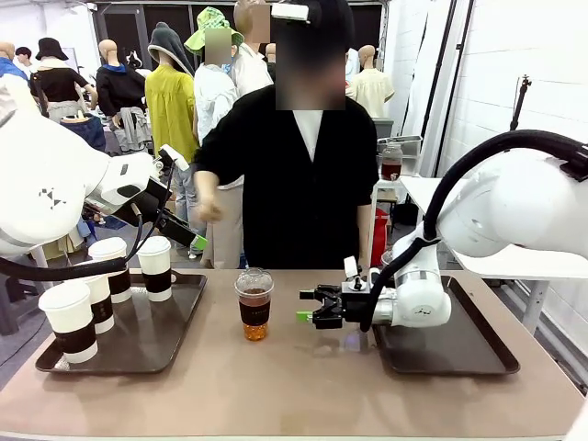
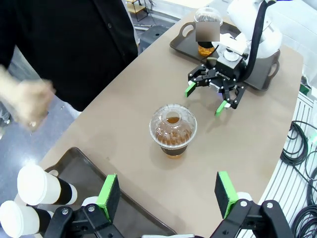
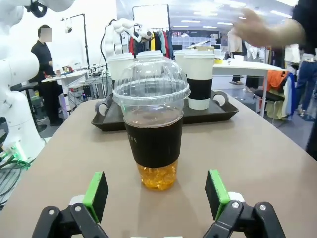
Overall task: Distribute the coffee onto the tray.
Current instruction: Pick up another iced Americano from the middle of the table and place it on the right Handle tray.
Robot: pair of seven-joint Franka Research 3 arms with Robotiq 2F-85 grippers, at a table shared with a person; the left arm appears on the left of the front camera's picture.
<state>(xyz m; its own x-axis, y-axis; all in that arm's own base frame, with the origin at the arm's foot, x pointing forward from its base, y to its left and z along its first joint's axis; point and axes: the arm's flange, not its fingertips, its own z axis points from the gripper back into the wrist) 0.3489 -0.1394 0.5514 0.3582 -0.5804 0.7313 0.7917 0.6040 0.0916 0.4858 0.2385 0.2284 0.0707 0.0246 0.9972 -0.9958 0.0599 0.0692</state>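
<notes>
Clear cup: we see a clear dome-lidded cup [image 1: 254, 303] of amber-brown drink with a dark band around its middle. It stands upright on the bare table [image 1: 276, 395], between the two trays.
Right gripper: the right gripper [image 1: 303, 305] lies low over the table just beside the cup, fingers pointing toward it. Its jaws are spread wide and hold nothing. In the right wrist view the cup stands apart from the green pads [image 3: 96, 194], beyond them and centred on the gap.
Left gripper: the left gripper [image 2: 167, 195] hangs above the table at the far inner corner of the left tray, looking down on the cup. Its jaws are also released and empty.
Paper cups: four white paper cups [image 1: 156, 266] with white lids and dark sleeves stand upright together on the left tray [image 1: 175, 349].
Second clear cup: in the left wrist view we find another dome-lidded cup [image 2: 207, 22] standing on the right tray [image 1: 459, 354], behind the right gripper.
Person: a person in a black top stands at the far side of the table, one hand [image 1: 209, 207] raised well above it, blurred.
</notes>
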